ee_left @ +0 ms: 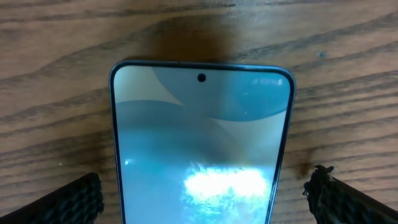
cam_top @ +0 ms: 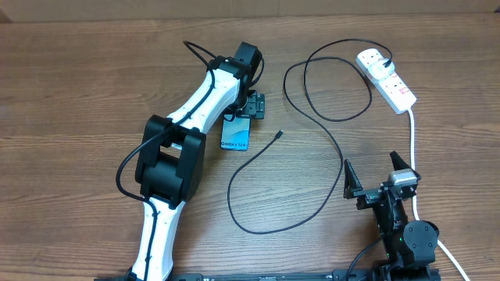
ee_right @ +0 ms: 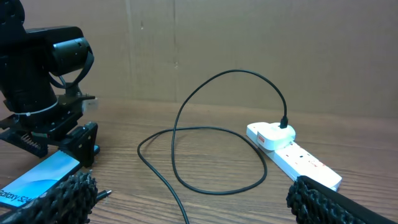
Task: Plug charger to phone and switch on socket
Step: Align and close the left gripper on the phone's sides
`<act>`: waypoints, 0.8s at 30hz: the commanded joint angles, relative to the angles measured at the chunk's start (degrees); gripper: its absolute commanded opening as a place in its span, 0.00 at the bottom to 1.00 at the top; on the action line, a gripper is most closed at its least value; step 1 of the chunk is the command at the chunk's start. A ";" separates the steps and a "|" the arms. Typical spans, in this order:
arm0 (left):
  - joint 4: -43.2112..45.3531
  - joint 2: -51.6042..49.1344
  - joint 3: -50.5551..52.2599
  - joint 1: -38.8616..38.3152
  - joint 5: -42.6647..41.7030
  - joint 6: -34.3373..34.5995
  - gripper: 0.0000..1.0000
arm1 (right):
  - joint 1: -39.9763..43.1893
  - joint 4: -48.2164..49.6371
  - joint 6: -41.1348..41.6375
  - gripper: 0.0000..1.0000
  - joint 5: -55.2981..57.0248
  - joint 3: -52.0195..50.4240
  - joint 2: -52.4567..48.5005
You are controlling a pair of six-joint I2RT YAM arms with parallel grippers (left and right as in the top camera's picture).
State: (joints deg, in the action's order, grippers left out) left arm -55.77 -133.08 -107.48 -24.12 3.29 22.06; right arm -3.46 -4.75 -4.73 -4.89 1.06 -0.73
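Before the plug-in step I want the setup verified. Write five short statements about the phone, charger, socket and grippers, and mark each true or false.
1. The left gripper is open, with a finger on each side of the phone. True.
2. The connector tip of the charger is in the phone. False: it lies on the table, apart from the phone.
3. The charger's other end is plugged in at the socket. True.
4. The right gripper grips the charger. False: it is open and holds nothing.
5. The phone lies screen down. False: its screen faces up.
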 commanded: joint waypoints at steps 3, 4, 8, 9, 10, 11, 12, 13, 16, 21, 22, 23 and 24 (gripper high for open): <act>0.52 -0.70 0.31 0.11 0.72 -0.87 1.00 | -0.26 0.20 -0.24 1.00 0.55 -0.57 0.57; 0.50 -0.70 0.31 0.11 0.72 -0.90 1.00 | -0.28 0.17 -0.24 1.00 0.55 -0.57 0.57; 0.24 -0.70 0.46 0.11 0.76 -1.77 1.00 | -0.28 0.20 -0.24 1.00 0.55 -0.57 0.57; 0.15 -0.70 0.55 0.09 0.74 -2.23 1.00 | -0.28 0.20 -0.24 1.00 0.55 -0.57 0.57; 0.13 -0.70 0.61 0.11 0.76 -2.40 1.00 | -0.28 0.17 -0.24 1.00 0.55 -0.57 0.57; 0.13 -0.70 0.70 0.11 0.74 -2.40 1.00 | -0.28 0.20 -0.24 1.00 0.55 -0.57 0.57; 0.15 -0.70 0.76 0.11 0.72 -2.38 1.00 | -0.28 0.20 -0.24 1.00 0.55 -0.57 0.57; 0.17 -0.70 0.79 0.11 0.68 -2.36 1.00 | -0.28 0.20 -0.24 1.00 0.55 -0.57 0.57; 0.37 -0.70 0.79 0.11 0.04 -2.36 1.00 | -0.28 0.20 -0.24 1.00 0.55 -0.57 0.57; 0.59 -0.70 0.79 0.11 0.07 -2.36 1.00 | -0.28 0.20 -0.24 1.00 0.55 -0.57 0.57; 0.59 -0.70 0.79 0.11 0.09 -2.36 1.00 | -0.28 0.17 -0.24 1.00 0.55 -0.57 0.57; 0.59 -0.70 0.76 0.11 0.09 -2.38 1.00 | -0.28 0.20 -0.24 1.00 0.55 -0.57 0.57; 0.59 -0.70 0.79 0.11 0.11 -2.38 1.00 | -0.26 0.17 -0.24 1.00 0.55 -0.57 0.57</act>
State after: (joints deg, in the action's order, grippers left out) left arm -55.40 -133.10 -107.15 -24.12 3.27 20.80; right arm -3.46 -4.75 -4.73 -4.86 1.06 -0.73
